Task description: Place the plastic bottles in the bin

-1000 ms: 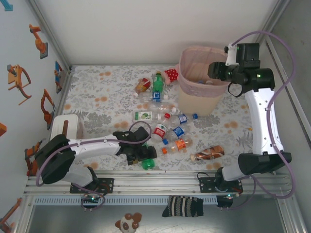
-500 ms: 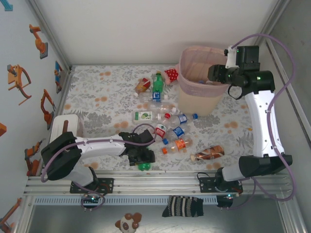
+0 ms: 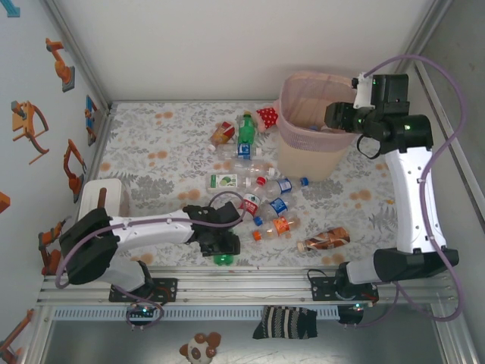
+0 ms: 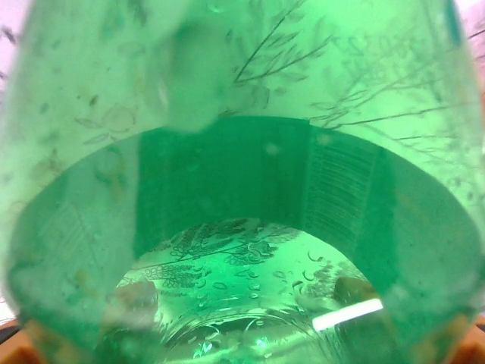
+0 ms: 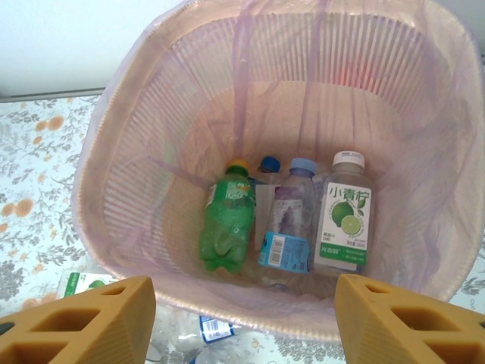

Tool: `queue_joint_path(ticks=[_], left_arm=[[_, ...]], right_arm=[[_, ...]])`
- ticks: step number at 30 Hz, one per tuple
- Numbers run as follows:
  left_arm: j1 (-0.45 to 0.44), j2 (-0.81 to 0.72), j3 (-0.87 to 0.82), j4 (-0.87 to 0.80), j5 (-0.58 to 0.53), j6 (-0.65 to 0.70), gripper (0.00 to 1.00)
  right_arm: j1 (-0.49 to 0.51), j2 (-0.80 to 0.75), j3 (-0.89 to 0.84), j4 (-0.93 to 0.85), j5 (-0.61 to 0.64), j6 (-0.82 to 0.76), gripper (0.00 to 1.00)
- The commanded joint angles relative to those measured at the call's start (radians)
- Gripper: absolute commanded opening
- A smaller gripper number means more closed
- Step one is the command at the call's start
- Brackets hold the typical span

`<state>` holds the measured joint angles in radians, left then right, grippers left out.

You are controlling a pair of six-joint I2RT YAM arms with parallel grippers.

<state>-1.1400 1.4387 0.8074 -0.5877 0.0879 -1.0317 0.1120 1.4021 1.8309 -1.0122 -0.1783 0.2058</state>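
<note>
Right wrist view: bin [image 5: 114, 189] holds four bottles [image 5: 342, 220] (one green); right gripper [image 5: 242, 287] gapes empty; left gripper [image 3: 220, 244]: grip unclear.

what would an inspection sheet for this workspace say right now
surface: flowered tablecloth, flat, no spills seen
job's things: pink bin upright at far right, four bottles inside; about a dozen loose bottles lying on the cloth left of and in front of it
clutter: red dotted soft item beside the bin; white block at left
end effectors: left end effector around a green bottle, grip unclear; right end effector open above the bin, empty
cables: purple cable loops wide off the right arm
surroundings: white walls; stickers on the left wall; striped cloth below the rail
</note>
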Motion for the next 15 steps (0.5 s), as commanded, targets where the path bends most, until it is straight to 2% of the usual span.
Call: queue_joint_path(ticks=[1,7,15], left_arm=[[0.005,-0.070,0.067,-0.052,-0.081,0.126,0.59],[0.055,-0.159,0.148,-0.007,-0.117,0.355,0.55],[0.160,-0.282,0.194,0.164,-0.034,0.655,0.55]], right_arm=[[-0.001,-0.043,-0.031,0.030,-0.070,0.036,0.63],[0.003,-0.110,-0.130,0.144,-0.212,0.091,0.63],[0.051,-0.227,-0.309,0.395,-0.358,0.160,0.63]])
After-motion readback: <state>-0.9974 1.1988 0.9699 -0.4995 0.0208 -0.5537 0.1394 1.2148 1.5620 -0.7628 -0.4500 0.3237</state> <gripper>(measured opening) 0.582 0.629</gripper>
